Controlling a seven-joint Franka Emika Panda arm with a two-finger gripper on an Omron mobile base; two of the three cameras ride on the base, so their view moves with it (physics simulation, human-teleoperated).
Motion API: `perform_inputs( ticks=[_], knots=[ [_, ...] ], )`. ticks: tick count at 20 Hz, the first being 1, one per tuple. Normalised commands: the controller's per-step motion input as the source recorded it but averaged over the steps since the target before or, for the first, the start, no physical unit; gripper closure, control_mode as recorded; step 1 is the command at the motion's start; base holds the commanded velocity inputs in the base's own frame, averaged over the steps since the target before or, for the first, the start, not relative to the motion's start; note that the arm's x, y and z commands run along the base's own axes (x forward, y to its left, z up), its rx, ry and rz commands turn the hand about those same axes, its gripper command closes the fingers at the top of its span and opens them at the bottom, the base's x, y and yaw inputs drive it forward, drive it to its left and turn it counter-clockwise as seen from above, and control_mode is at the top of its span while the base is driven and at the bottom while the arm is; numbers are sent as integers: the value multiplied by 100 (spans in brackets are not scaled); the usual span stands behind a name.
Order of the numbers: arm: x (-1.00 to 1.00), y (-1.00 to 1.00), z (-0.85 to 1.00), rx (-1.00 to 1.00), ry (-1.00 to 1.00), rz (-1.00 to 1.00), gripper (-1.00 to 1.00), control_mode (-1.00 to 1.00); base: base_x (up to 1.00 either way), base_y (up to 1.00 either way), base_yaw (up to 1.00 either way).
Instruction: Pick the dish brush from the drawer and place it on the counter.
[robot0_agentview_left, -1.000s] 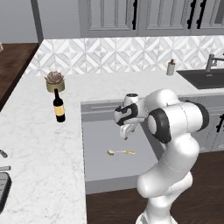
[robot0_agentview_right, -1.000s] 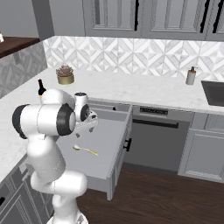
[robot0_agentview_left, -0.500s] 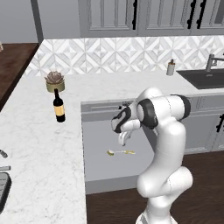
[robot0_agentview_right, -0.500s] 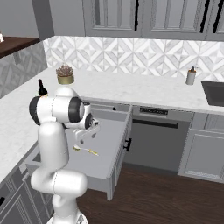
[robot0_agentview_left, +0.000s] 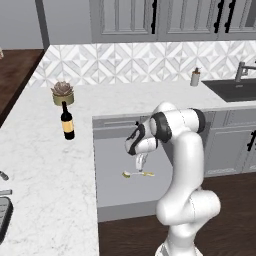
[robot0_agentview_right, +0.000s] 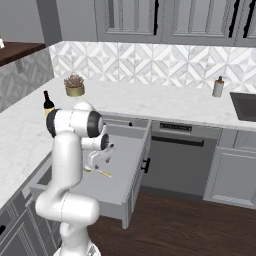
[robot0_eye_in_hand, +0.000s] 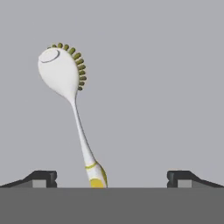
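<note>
The dish brush (robot0_eye_in_hand: 76, 111) lies flat on the grey floor of the open drawer (robot0_agentview_left: 115, 195). Its white head with yellow-green bristles is at the upper left of the hand view, and its handle runs down to a yellow tip between my fingertips (robot0_eye_in_hand: 41, 177). My gripper (robot0_eye_in_hand: 111, 178) is open, pointing down, just above the brush (robot0_agentview_left: 138, 174), with its fingers well apart on either side of the handle end. From the right, the gripper (robot0_agentview_right: 96, 162) hangs low inside the drawer over the brush (robot0_agentview_right: 104, 173). The white marble counter (robot0_agentview_left: 45, 170) wraps around the drawer.
A wine bottle (robot0_agentview_left: 68, 122) and a small potted plant (robot0_agentview_left: 62, 92) stand on the counter left of the drawer. A soap dispenser (robot0_agentview_left: 195, 77) and a dark sink (robot0_agentview_left: 235, 89) are at the back right. The drawer front carries a black handle (robot0_agentview_right: 146, 165).
My hand has come down into the drawer, from well above the brush to just over it. The arm's elbow has swung upward. The brush has not moved.
</note>
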Motion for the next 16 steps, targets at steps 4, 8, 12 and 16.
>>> perform_inputs(
  ticks=[4, 8, 12, 16],
  knots=[
    [-10, 0, -36, 0, 15, 10, -100, -100, 0, 0, 0],
    [15, 0, -32, 0, 1, 7, -100, -100, 0, 0, 0],
    [-2, 0, -63, 0, 3, 4, -100, -100, 0, 0, 0],
    [-8, 0, -47, 0, 5, 1, -100, -100, 0, 0, 0]
  ],
)
